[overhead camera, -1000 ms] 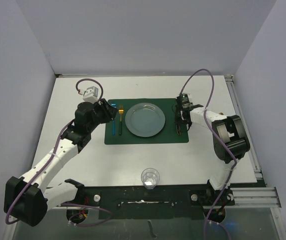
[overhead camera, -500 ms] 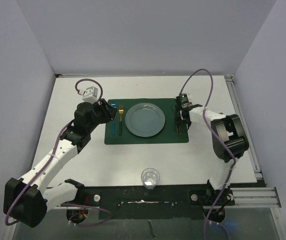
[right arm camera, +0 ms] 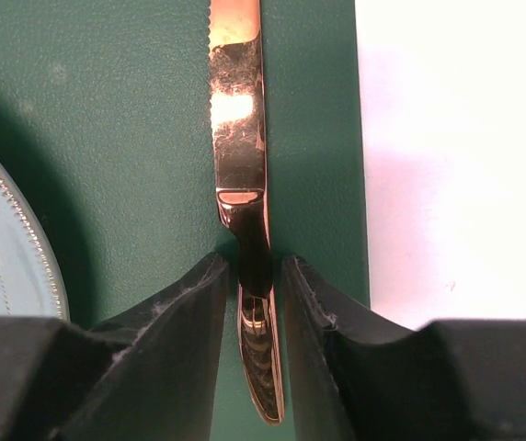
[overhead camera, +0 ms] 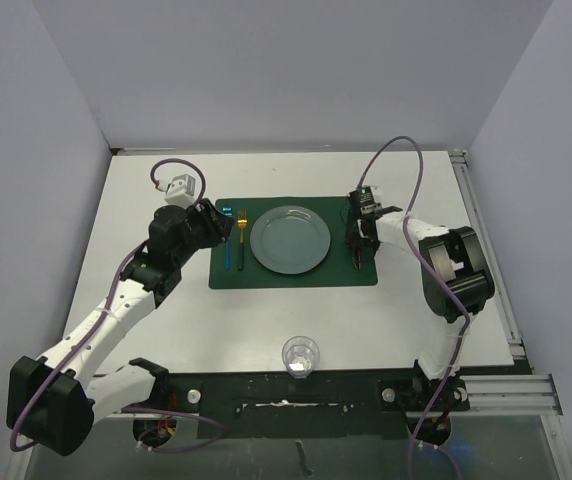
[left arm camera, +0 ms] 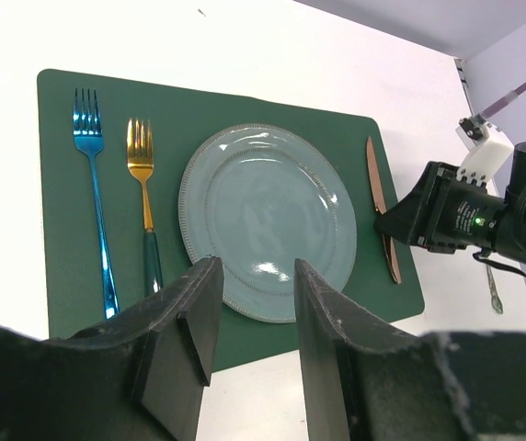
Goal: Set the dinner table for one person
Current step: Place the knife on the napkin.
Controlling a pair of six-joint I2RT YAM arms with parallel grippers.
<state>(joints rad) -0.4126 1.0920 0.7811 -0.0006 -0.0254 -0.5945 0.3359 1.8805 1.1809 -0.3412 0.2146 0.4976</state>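
Observation:
On the white dinner table (overhead camera: 166,320) lies a dark green placemat (overhead camera: 296,280) with a teal plate (overhead camera: 289,239) in its middle. A blue fork (overhead camera: 227,245) and a gold fork (overhead camera: 241,240) lie left of the plate. A copper knife (right arm camera: 240,138) lies on the mat right of the plate. My right gripper (right arm camera: 252,285) is low over the knife's handle, its jaws straddling it with a thin gap on each side. My left gripper (left arm camera: 254,303) is open and empty, above the mat's left part, near the forks (left arm camera: 141,184).
A clear glass (overhead camera: 301,355) stands near the table's front edge, in front of the mat. A spoon (left arm camera: 491,289) lies on the table right of the mat, beside the right arm. Aluminium rails run along the right edge (overhead camera: 486,250).
My right gripper has stayed in place over the knife. The left arm has barely moved.

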